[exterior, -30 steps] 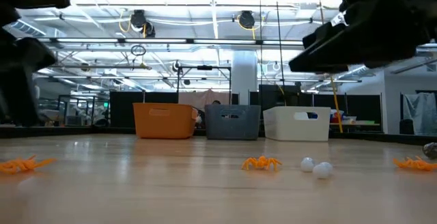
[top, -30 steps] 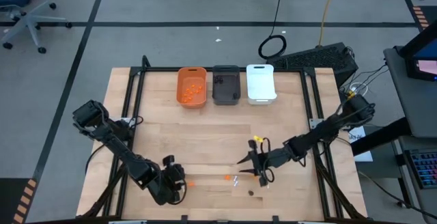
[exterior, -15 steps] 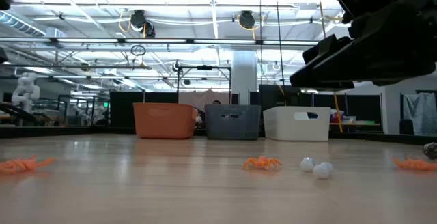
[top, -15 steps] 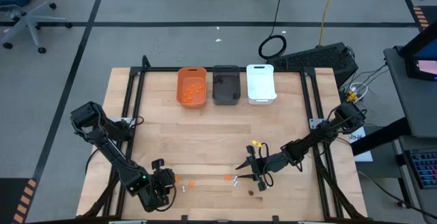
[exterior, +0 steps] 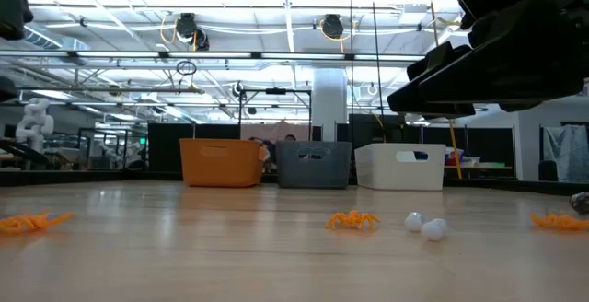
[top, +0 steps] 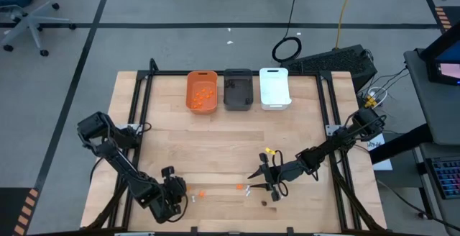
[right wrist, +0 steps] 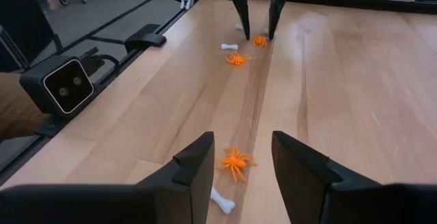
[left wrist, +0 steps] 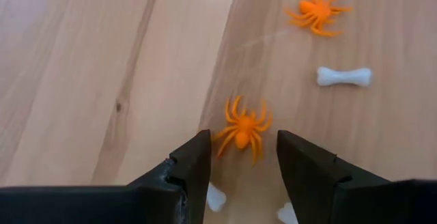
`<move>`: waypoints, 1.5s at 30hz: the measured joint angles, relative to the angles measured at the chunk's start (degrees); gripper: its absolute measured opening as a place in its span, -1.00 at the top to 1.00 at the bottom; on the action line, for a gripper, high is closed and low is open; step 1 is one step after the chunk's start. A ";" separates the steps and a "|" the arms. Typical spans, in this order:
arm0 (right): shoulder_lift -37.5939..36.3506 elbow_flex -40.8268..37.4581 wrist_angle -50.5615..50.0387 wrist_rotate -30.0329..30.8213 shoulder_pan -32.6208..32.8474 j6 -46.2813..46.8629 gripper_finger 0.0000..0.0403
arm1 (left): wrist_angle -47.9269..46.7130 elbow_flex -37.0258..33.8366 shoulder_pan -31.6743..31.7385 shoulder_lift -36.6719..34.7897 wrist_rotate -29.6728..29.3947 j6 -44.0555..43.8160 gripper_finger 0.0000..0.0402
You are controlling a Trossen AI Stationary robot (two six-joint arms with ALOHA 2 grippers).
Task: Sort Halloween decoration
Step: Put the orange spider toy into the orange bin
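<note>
Left gripper (left wrist: 237, 162) hangs with fingers spread on either side of an orange spider (left wrist: 243, 128), not touching it. A white bone (left wrist: 344, 76) and a second orange spider (left wrist: 315, 11) lie beyond that spider on the wooden table (left wrist: 82, 80). Right gripper (right wrist: 237, 166), also spread, hovers short of a third spider (right wrist: 234, 161), a bone (right wrist: 221, 200) just beside it. Orange bin (top: 202, 91), grey bin (top: 238, 88) and white bin (top: 274, 88) stand close side by side, at the table's far edge.

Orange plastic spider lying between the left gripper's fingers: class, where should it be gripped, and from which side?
Grip the small orange plastic spider across its round body, coming straight down; it lies flat with thin splayed legs. The open left gripper already straddles it.
</note>
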 joint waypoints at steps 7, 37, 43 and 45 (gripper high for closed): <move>0.00 0.00 -0.04 0.00 0.00 -0.39 0.33 | 1.35 0.15 0.18 1.27 -1.09 0.07 0.28; 0.00 0.00 -0.09 0.02 0.00 -0.42 0.33 | 1.05 -0.17 3.35 -8.07 -19.28 12.83 1.00; 0.00 0.00 -0.09 0.04 0.00 -1.65 0.33 | 1.96 -0.11 3.76 -11.51 -25.71 23.67 1.00; 0.00 0.00 -0.09 0.07 -0.06 -2.19 0.33 | 3.32 -0.11 3.71 -11.45 -26.84 31.93 1.00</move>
